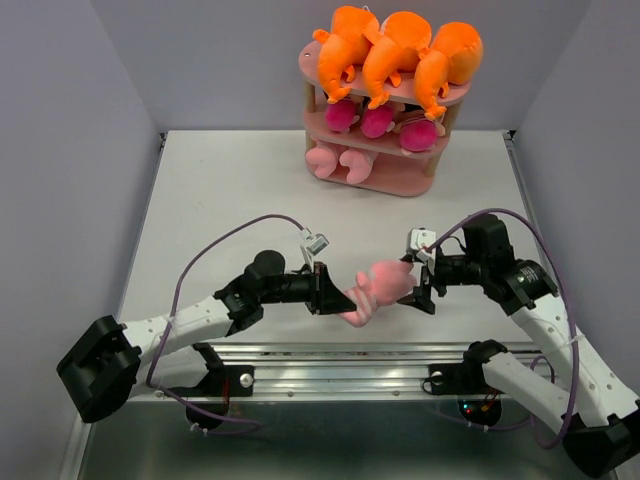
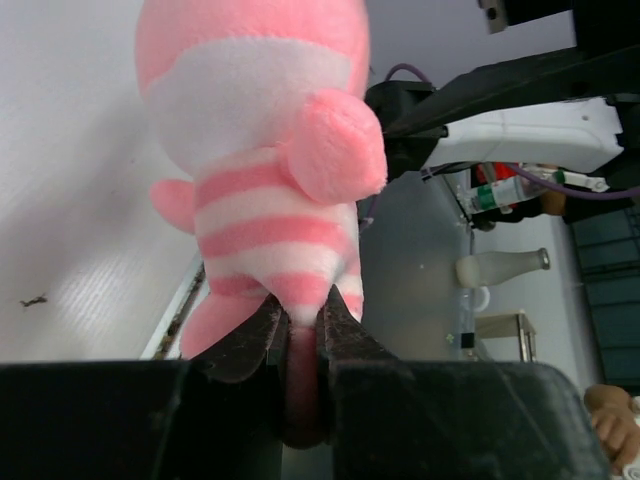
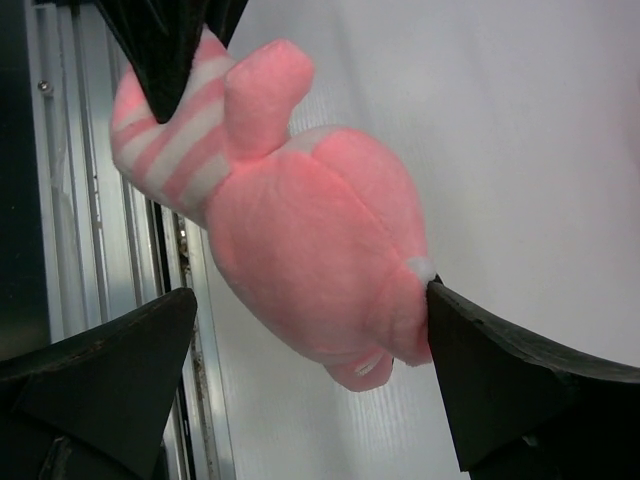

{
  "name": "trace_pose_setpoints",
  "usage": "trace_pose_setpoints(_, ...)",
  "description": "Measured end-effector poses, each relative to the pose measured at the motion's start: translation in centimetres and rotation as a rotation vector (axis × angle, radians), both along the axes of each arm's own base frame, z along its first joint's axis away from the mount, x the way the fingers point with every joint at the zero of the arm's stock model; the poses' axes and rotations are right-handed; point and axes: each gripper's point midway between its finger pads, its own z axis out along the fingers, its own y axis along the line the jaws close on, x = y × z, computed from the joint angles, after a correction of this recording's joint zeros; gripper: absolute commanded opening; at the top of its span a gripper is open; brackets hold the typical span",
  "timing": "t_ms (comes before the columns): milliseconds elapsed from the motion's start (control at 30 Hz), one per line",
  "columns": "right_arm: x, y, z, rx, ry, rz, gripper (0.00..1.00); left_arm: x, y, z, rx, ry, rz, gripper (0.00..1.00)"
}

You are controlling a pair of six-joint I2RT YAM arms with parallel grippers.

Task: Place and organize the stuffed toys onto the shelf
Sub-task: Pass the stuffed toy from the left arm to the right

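Nearest the lens, left wrist view: left gripper, pressed together on the rear tip of a pink striped pig. Pig held in the air over the near part of the table, between the two arms. Long axis roughly left to right, rump in the left fingers, head toward the right gripper. Right jaws spread wide around the head, touching it on one side only. Reads as a handover, left to right.

Shelf well off at the back, right of centre, so nearer the right arm. Orange monsters on top, dolls on the middle tier, two pigs on the bottom tier, with bare room to their right. Likely call: close right, then release left.
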Motion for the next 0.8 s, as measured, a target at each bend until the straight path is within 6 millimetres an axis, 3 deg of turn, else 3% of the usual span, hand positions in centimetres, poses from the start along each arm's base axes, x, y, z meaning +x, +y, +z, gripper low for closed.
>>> trace_pose_setpoints(167, 1.4, 0.0, -0.7, 0.003, 0.022, -0.078, 1.0, -0.5, -0.2, 1.2, -0.062, 0.051, -0.01, 0.0)
trace_pose_setpoints(433, 4.8, -0.5, 1.1, 0.036, 0.024, -0.292, 1.0, -0.1, -0.3, 2.3, -0.106, 0.056, 0.005, 0.0)
trace_pose_setpoints(600, 4.6, -0.2, 1.4, 0.073, 0.072, -0.313, 1.0, 0.0, -0.2, 2.1, -0.118, 0.058, 0.014, 0.0)
trace_pose_setpoints(800, 2.5, 1.5, 1.3, 0.133, 0.145, -0.175, 1.0, -0.4, -0.3, 2.7, -0.145, 0.063, -0.013, 0.0)
